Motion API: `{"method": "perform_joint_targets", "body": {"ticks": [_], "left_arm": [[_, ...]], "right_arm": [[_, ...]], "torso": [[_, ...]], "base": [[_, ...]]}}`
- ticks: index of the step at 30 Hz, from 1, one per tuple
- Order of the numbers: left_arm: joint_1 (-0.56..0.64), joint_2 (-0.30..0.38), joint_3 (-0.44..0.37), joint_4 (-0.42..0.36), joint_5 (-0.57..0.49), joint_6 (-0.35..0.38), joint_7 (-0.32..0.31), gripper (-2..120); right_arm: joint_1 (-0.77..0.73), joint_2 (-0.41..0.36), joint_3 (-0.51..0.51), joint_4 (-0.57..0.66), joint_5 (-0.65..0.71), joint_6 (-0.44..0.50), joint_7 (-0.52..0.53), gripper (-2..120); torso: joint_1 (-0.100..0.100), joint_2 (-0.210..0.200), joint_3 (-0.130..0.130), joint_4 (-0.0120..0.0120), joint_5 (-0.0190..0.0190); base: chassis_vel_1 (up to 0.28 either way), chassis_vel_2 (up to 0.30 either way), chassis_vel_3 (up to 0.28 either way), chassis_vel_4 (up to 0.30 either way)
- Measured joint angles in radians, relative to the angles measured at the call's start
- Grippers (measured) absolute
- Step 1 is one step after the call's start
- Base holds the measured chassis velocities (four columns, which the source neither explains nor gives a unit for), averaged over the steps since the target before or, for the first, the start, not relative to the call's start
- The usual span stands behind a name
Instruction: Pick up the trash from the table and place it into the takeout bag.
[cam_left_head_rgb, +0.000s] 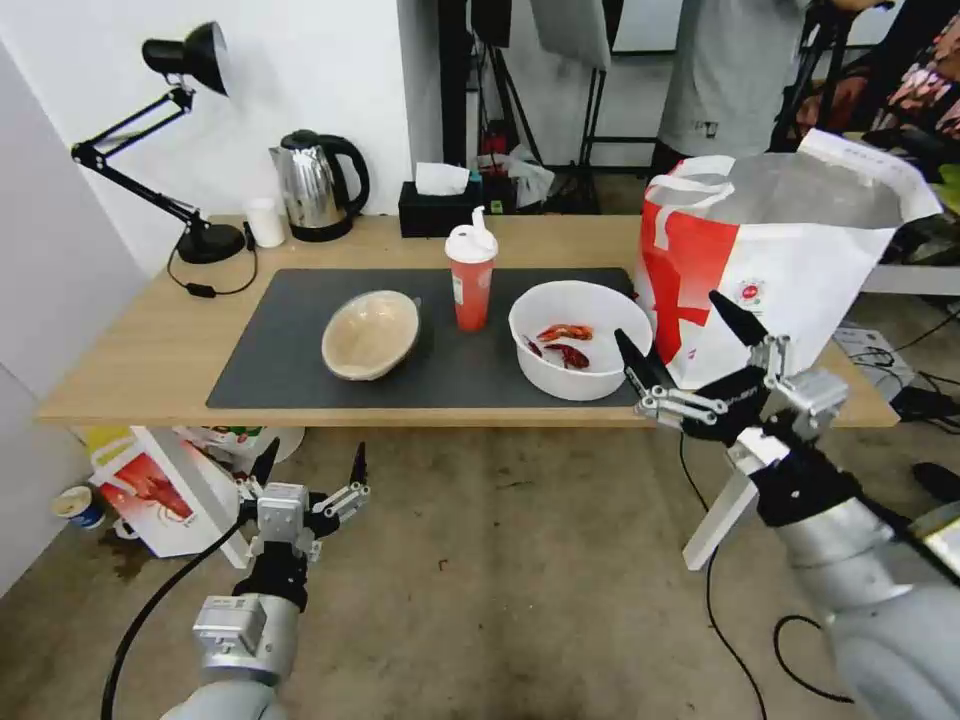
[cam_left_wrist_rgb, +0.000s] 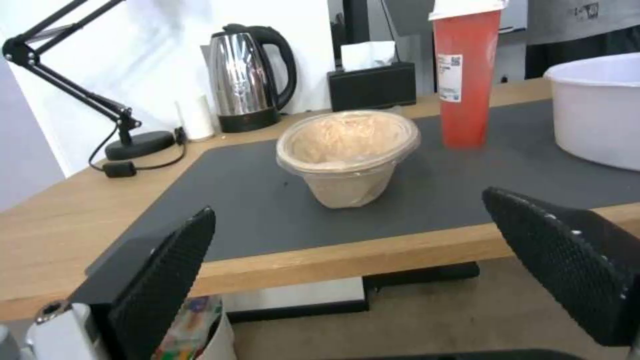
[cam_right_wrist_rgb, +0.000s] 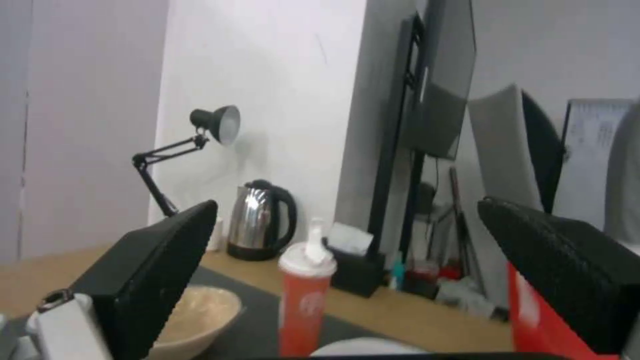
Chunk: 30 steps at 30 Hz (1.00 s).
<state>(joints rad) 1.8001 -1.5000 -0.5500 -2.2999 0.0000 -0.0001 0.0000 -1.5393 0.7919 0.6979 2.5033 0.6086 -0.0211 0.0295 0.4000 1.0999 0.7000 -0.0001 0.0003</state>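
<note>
on the dark grey mat (cam_left_head_rgb: 300, 350) of the light-wood table (cam_left_head_rgb: 150, 340) sit three pieces of trash in a row: a tan paper bowl (cam_left_head_rgb: 370, 334) standing upright, a tall red cup (cam_left_head_rgb: 471, 277) with a white lid, and a white plastic bowl (cam_left_head_rgb: 580, 338) holding red crayfish shells. the takeout bag (cam_left_head_rgb: 780, 260) stands open just beside that bowl, at the table's right end. the right gripper (cam_left_head_rgb: 690, 345) hovers at the table's near edge in front of the white bowl, jaws spread wide, holding nothing. the left gripper (cam_left_head_rgb: 310, 468) hangs low before the table, jaws also wide and empty.
</note>
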Motion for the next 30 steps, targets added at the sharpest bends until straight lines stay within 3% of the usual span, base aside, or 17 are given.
{"method": "perform_joint_targets", "body": {"ticks": [10, 18, 27, 30], "left_arm": [[0.0, 0.0, 0.0, 0.0, 0.0, 0.0, 0.0, 100], [0.0, 0.0, 0.0, 0.0, 0.0, 0.0, 0.0, 100], [0.0, 0.0, 0.0, 0.0, 0.0, 0.0, 0.0, 100], [0.0, 0.0, 0.0, 0.0, 0.0, 0.0, 0.0, 100]], "right_arm": [[0.195, -0.195, 0.086, -0.068, 0.088, -0.116, -0.017, 100], [0.364, -0.367, 0.097, -0.08, 0.151, -0.308, 0.051, 100], [0.412, -0.554, 0.137, -0.122, 0.227, -0.325, 0.012, 100], [0.41, -0.659, 0.138, -0.153, 0.226, -0.281, -0.086, 100]], "torso": [[0.0, 0.0, 0.0, 0.0001, -0.0001], [0.0, 0.0, 0.0, 0.0, -0.0002], [0.0, 0.0, 0.0, -0.0001, -0.0002], [0.0, 0.0, 0.0, 0.0, -0.0004]], "base": [[0.0, 0.0, 0.0, 0.0], [0.0, 0.0, 0.0, 0.0], [0.0, 0.0, 0.0, 0.0], [0.0, 0.0, 0.0, 0.0]]}}
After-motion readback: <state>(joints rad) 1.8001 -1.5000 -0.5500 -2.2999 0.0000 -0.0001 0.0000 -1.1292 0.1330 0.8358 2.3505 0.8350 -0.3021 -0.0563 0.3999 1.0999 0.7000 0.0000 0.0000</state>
